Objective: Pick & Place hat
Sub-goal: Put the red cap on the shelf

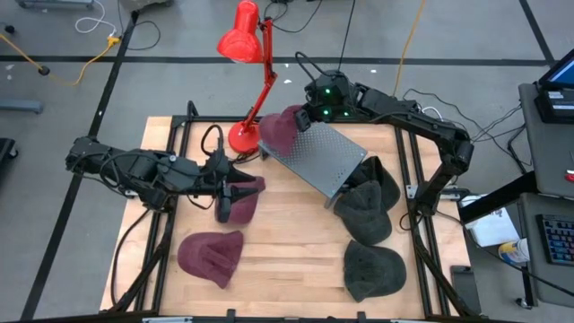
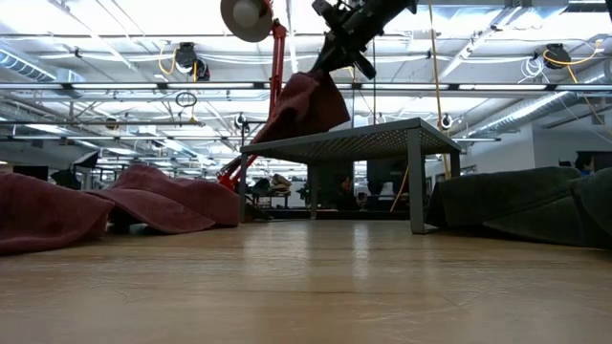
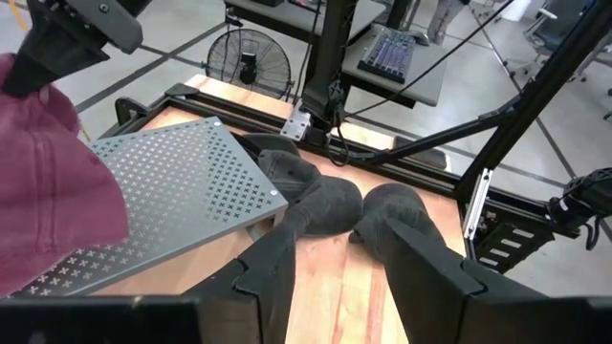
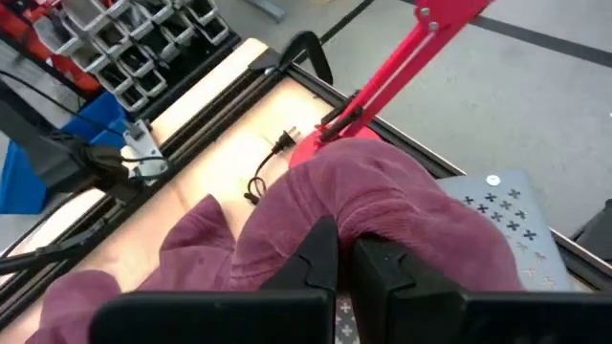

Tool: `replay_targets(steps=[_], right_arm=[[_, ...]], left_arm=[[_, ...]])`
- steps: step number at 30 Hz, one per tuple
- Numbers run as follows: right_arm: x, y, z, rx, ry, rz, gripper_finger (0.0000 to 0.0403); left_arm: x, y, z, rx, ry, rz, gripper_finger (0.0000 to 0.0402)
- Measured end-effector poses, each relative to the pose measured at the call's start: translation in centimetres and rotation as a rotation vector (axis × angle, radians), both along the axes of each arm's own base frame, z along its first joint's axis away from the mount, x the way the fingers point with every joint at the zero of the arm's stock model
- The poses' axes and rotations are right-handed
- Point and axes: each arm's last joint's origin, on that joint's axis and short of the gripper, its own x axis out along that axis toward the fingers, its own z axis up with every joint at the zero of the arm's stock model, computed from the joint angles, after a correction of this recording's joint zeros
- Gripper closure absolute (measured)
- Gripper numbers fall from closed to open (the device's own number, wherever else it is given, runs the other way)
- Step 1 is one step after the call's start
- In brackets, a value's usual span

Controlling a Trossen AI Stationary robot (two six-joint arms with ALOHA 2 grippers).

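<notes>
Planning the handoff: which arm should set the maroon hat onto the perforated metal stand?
Right: its pincer is shut on the maroon hat at the perforated stand; the left pincer sits open, farther off.

Perforated stand (image 1: 325,160) set at the table's (image 1: 287,269) centre-right, lamp (image 1: 246,85) behind its left end, one hat (image 1: 282,130) held over that end, two hats (image 1: 212,257) left, three hats (image 1: 369,238) right.
</notes>
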Motion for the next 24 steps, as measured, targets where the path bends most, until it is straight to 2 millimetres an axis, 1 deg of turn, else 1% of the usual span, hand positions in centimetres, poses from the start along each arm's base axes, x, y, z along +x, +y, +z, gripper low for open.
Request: replay_targets(steps=[4, 7, 12, 14, 21, 24], right_arm=[[0.0, 0.0, -1.5, 0.038, 0.032, -0.032, 0.0402], [-0.1, 0.0, -2.6, 0.072, 0.073, -0.049, 0.0402], [-0.2, 0.1, -3.9, 0.102, 0.100, -0.083, 0.0402], [-0.6, 0.2, -3.8, 0.089, 0.106, -0.103, 0.0401], [-2.6, 0.9, -1.2, 0.020, 0.075, -0.176, 0.0402], [-3.1, 1.2, -1.0, 0.030, 0.090, -0.181, 0.0402]], left_arm=[[0.0, 0.0, 0.0, 0.000, 0.000, 0.000, 0.0249], [0.0, 0.0, 0.0, -0.005, 0.000, 0.002, 0.0242], [0.0, 0.0, 0.0, -0.013, -0.001, 0.005, 0.0227], [0.0, 0.0, 0.0, -0.013, -0.002, 0.005, 0.0222], [0.0, 0.0, 0.0, -0.016, -0.002, 0.005, 0.0215], [0.0, 0.0, 0.0, -0.016, -0.002, 0.005, 0.0215]])
